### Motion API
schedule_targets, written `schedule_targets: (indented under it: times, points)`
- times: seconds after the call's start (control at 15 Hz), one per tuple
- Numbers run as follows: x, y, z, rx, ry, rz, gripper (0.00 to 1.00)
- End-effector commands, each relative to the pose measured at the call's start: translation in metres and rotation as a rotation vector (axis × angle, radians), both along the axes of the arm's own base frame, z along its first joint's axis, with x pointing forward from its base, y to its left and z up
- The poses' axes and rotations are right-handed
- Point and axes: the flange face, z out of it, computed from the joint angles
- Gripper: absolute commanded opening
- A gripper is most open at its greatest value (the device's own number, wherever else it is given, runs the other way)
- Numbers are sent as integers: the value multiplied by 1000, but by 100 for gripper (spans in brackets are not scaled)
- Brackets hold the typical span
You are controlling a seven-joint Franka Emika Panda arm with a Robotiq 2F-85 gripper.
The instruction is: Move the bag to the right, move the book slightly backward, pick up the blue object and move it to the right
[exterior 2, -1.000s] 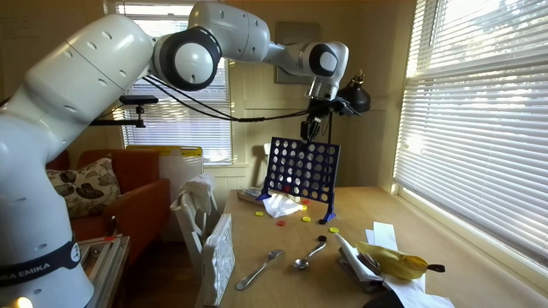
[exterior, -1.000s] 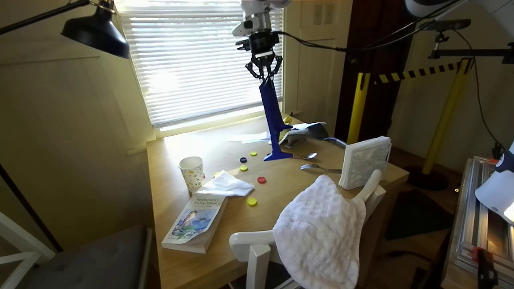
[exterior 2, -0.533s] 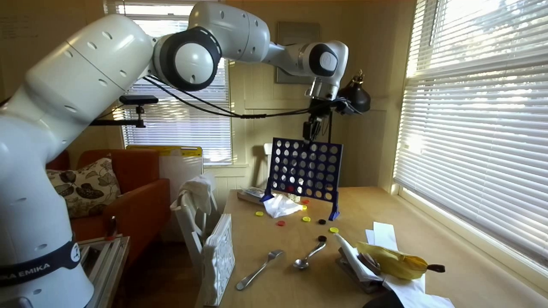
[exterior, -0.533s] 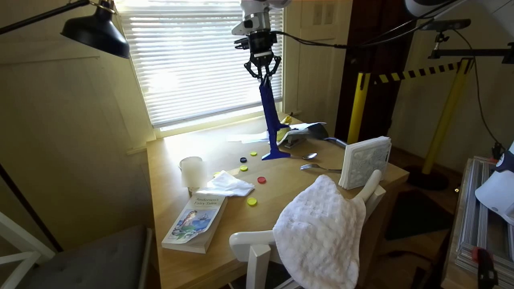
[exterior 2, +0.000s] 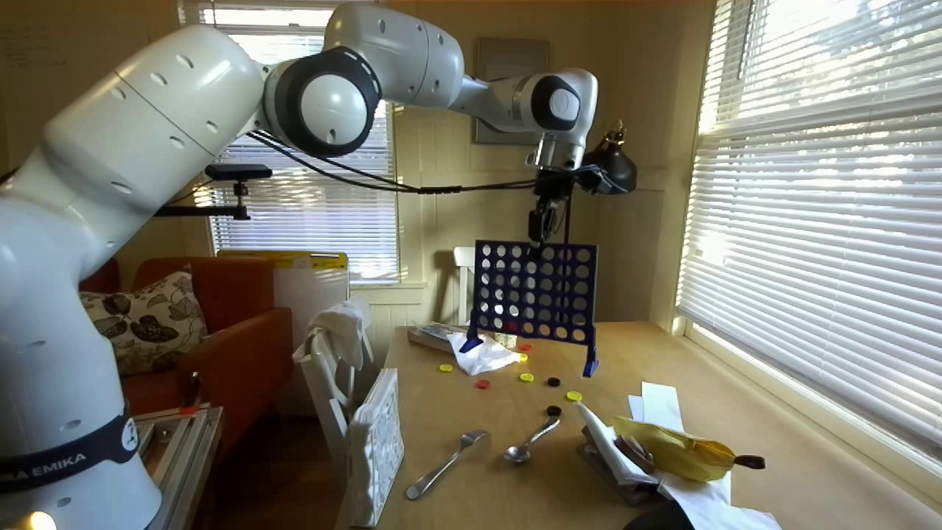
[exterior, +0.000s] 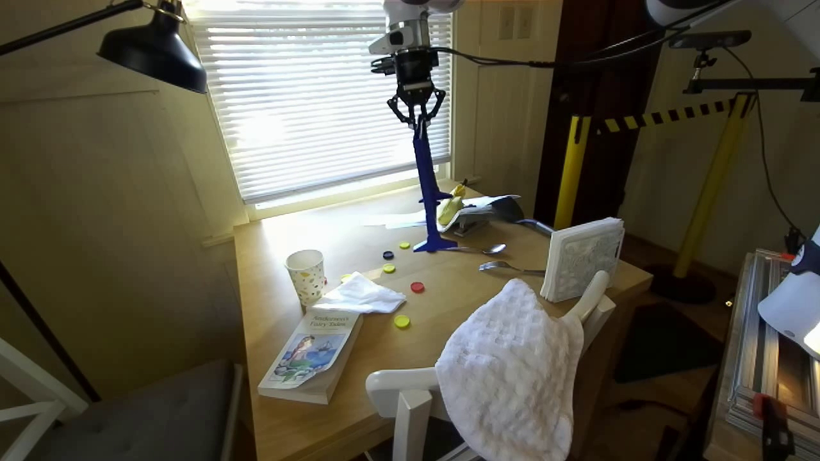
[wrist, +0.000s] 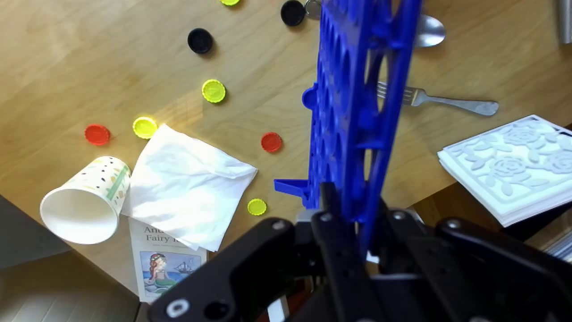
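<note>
The blue object (exterior 2: 538,291), a dark-blue grid frame with round holes and small feet, hangs nearly level above the table in both exterior views. My gripper (exterior: 420,127) is shut on its top edge, near the middle. In the wrist view the frame (wrist: 357,109) runs up between the black fingers of the gripper (wrist: 355,203); the fingertips are partly hidden by it. A paperback book (exterior: 307,358) with a mermaid cover lies at the table's edge, its top end under a white napkin (wrist: 187,183). A yellow bag (exterior 2: 677,450) rests on papers beside the stapler.
A patterned cup (exterior: 306,275) stands near the book. Red, yellow and black discs are scattered over the table, with a spoon (exterior 2: 519,453) and a fork (exterior 2: 445,464). A white carved holder (exterior: 583,259) stands by the towel-draped chair (exterior: 512,371). A black lamp (exterior: 154,54) overhangs one side.
The blue object has swung from a tilt to almost level and shifted slightly, rightward in an exterior view, along with my gripper. The other things have stayed put.
</note>
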Motion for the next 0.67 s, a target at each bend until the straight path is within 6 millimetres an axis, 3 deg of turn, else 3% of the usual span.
schedule_targets:
  times: [0.0, 0.2, 0.6]
  points:
    - [5, -4, 8, -29, -50, 20, 4]
    - [6, -9, 8, -30, -63, 77, 4]
    - [14, -21, 6, 102, -121, 372, 4]
